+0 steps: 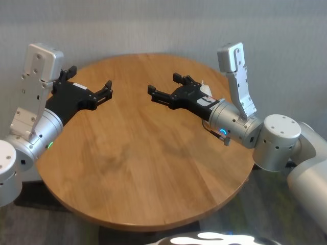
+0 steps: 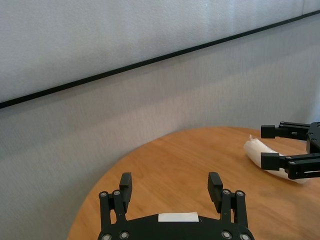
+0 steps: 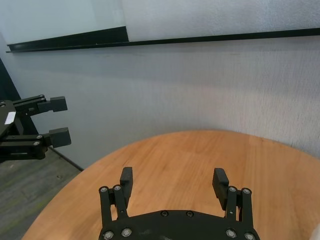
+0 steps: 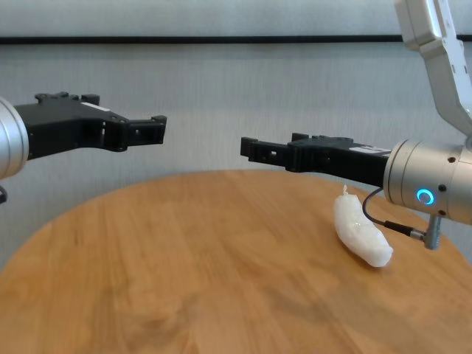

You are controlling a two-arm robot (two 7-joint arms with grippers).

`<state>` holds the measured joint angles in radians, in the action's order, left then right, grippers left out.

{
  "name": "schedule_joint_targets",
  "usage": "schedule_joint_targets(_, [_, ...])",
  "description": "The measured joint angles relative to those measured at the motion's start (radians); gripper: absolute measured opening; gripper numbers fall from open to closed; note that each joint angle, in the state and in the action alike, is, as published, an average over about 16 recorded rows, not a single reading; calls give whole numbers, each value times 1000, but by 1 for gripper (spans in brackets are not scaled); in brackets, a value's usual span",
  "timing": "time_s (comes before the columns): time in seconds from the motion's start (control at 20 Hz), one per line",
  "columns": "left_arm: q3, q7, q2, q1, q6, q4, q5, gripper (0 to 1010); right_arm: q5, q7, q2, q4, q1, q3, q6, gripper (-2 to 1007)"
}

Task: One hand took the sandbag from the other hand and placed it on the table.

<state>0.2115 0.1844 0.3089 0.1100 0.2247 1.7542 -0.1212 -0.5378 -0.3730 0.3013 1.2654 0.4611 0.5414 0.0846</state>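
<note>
The white sandbag (image 4: 359,232) lies on the round wooden table (image 1: 153,168) at its right side, tuft end pointing up and away. It also shows in the left wrist view (image 2: 255,148) and as a white patch in the head view (image 1: 207,89). My right gripper (image 1: 163,85), blue ring, is open and empty. It hovers above the table with the sandbag under and behind it, not touching. My left gripper (image 1: 104,91), green ring, is open and empty above the table's left part. The two grippers face each other with a gap between them.
A grey wall with a black rail (image 2: 150,62) stands close behind the table. The table's far rim (image 3: 200,134) curves just beyond both grippers. Dark floor (image 3: 35,190) lies off the table's edge.
</note>
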Motion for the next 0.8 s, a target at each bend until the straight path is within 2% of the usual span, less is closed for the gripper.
schedule_joint_targets(0.3, [-16, -18, -10, -12, 7, 7, 8, 1000, 12, -8, -4, -1, -2, 3, -4, 1003])
schedule_joint_targets(0.8, [-60, -54, -45, -44, 37, 29, 29, 1000, 49, -15, -19, 2, -13, -2, -27, 1003])
